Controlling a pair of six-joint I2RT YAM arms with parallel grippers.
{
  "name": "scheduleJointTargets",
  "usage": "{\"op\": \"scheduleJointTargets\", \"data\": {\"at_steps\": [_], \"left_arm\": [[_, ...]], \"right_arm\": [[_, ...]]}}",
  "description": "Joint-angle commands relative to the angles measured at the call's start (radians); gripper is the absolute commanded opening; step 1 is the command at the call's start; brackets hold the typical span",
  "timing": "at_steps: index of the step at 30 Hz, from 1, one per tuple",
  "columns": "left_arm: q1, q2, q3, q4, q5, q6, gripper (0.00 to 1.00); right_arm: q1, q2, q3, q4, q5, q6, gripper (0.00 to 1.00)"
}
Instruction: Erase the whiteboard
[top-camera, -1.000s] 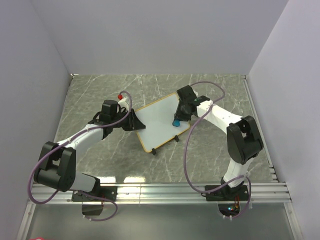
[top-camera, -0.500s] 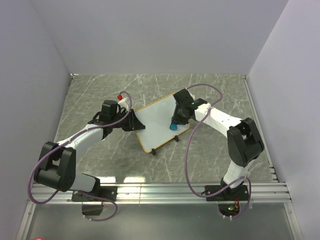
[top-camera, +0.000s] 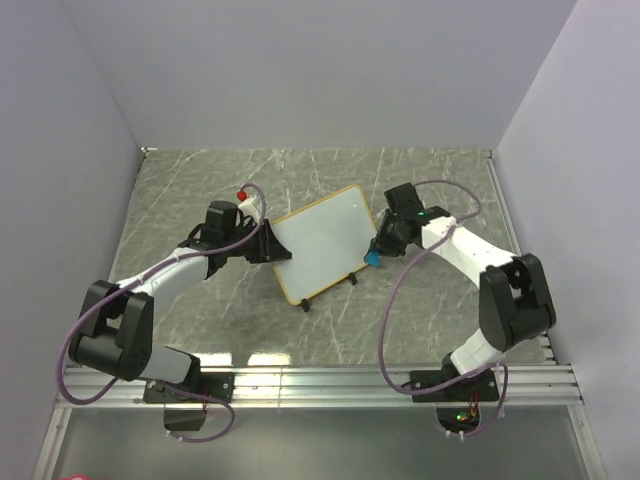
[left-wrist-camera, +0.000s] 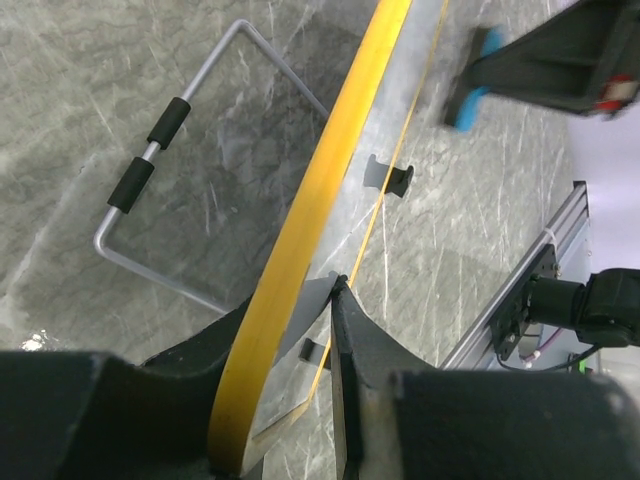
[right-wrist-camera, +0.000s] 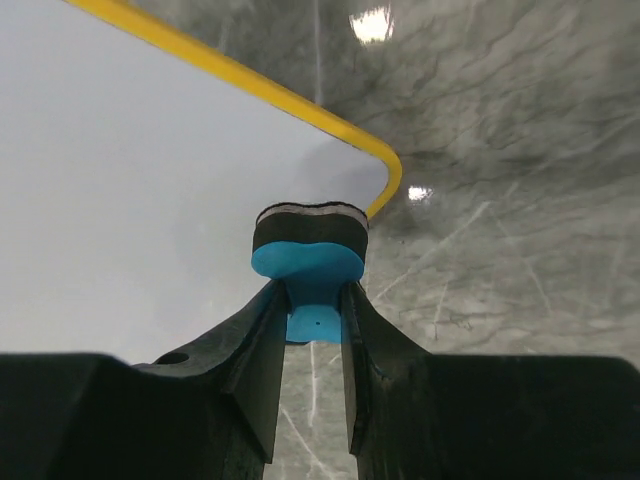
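Observation:
The whiteboard (top-camera: 322, 240), white with a thin yellow frame and two black feet, is propped tilted mid-table; its surface looks blank. My left gripper (top-camera: 272, 243) is shut on its left edge; the left wrist view shows the yellow frame (left-wrist-camera: 300, 230) between my fingers. My right gripper (top-camera: 378, 247) is shut on the blue eraser (top-camera: 372, 257), held just off the board's right edge. In the right wrist view the eraser (right-wrist-camera: 307, 258) sits by the board's rounded corner (right-wrist-camera: 385, 170), its dark felt facing the board (right-wrist-camera: 120, 190).
A small red knob sits on top of the left gripper. The board's wire stand (left-wrist-camera: 165, 120) shows under it in the left wrist view. Grey walls close three sides; an aluminium rail (top-camera: 330, 380) runs along the near edge.
My right gripper has carried the eraser from the board's right part rightward and off its right edge. The left gripper and the board have stayed put.

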Motion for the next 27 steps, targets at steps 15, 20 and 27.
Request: {"op": "scheduleJointTargets", "data": {"at_steps": [15,20,27], "left_arm": [[-0.01,-0.051,-0.021,-0.178,-0.486,0.085,0.0],[-0.01,-0.05,-0.013,-0.209,-0.506,0.071,0.0],[-0.01,-0.09,-0.03,-0.223,-0.568,0.023,0.0]], "right_arm": [[-0.163,-0.083,-0.06,-0.085,0.171,0.007,0.16],[-0.203,-0.048,-0.051,-0.063,0.142,-0.007,0.71],[-0.205,-0.037,-0.011,-0.087,0.127,-0.019,0.8]]}}
